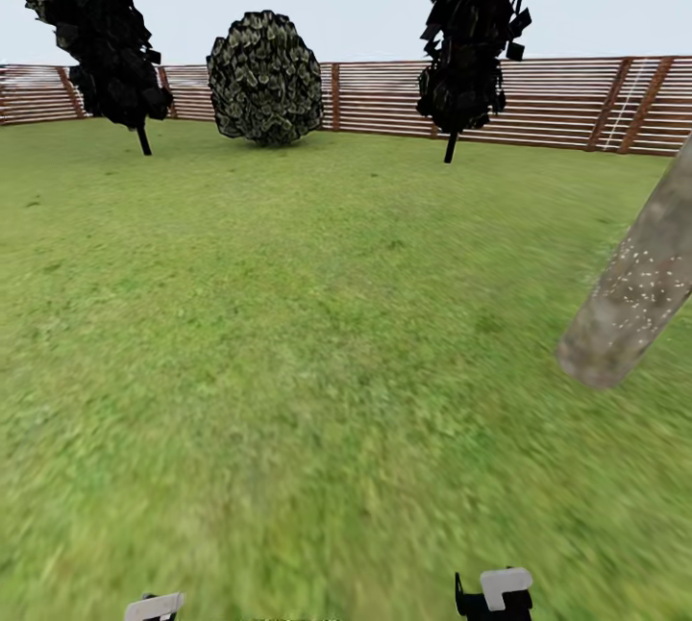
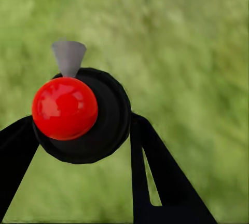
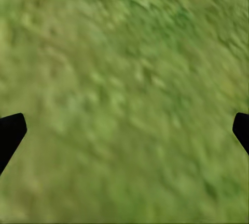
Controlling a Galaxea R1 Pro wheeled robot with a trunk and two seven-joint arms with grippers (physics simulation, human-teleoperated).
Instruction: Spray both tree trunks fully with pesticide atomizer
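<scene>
Left end effector (image 2: 83,146) was clenched on the bottle (image 2: 83,115), red top toward the wrist camera. Right end effector (image 3: 124,130) was spread wide, holding nothing, over lawn (image 1: 288,333). One trunk (image 1: 634,294) stood at right, flecked white. Risk: nozzle heading unclear, so spray could miss the bark; second tree unlocated.
</scene>
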